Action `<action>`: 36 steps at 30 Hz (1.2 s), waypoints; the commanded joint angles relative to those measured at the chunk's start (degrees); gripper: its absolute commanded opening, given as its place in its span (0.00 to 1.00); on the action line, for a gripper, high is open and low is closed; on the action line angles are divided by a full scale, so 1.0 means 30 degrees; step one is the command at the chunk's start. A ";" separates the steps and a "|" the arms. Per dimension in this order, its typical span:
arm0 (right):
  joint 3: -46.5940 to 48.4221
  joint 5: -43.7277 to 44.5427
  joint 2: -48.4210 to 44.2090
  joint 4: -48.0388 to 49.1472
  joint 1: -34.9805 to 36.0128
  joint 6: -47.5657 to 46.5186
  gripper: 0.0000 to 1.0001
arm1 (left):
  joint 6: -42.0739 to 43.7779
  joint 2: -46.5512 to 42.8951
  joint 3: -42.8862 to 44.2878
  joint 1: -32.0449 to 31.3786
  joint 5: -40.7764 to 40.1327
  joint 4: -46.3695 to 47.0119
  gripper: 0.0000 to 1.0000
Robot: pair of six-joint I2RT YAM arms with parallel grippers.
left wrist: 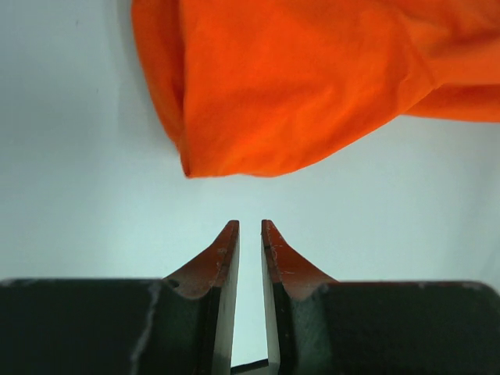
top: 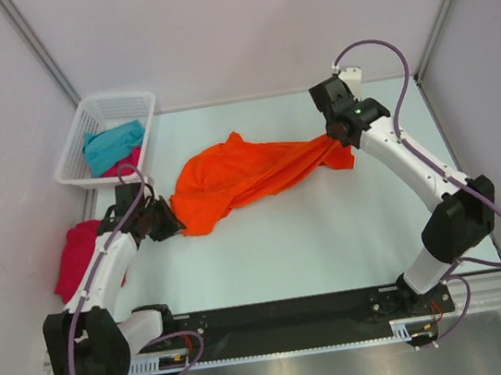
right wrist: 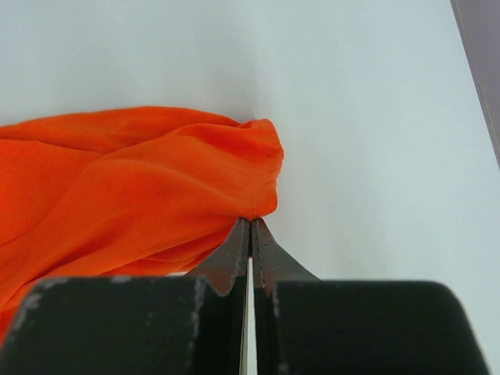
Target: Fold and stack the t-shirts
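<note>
The bright orange cloth t-shirt (top: 240, 178) looks soft, matt and creased. The pale tabletop (top: 331, 232) is smooth with a faint sheen. The white lattice basket (top: 118, 105), far left, is plastic.

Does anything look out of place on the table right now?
Yes. A crimson t-shirt lies crumpled at the left edge of the table, seemingly hanging over it. The orange t-shirt is bunched up, one end pinched in the right hand.

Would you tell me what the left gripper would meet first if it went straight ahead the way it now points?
Most likely the orange t-shirt: its edge lies right ahead of the left gripper, with only bare table between them. Height is unclear, so it may touch the table first.
</note>
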 commanded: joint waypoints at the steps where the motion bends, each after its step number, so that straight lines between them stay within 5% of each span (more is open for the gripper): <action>1: 0.0390 0.0896 -0.0332 -0.0488 0.0042 -0.0131 0.00 | -0.0316 -0.1133 -0.0429 -0.1449 -0.1780 0.0080 0.21; 16: -0.0107 0.0720 -0.1239 -0.0723 -0.0749 -0.0863 0.00 | -0.2192 0.1558 0.0772 -0.2540 -0.7146 -0.0890 0.27; 32: -0.0459 0.0280 -0.1153 -0.0576 -0.1159 -0.0951 0.00 | -0.2632 0.3672 0.1391 -0.2657 -0.5684 0.0544 0.29; 35: -0.0430 0.0309 -0.1065 -0.0635 -0.1101 -0.0951 0.00 | -0.2427 0.3408 0.1361 -0.2950 -0.5507 0.0926 0.41; 36: -0.0401 0.0280 -0.1064 -0.0606 -0.1130 -0.1009 0.00 | -0.2455 0.3350 0.1361 -0.3066 -0.5594 0.0984 0.54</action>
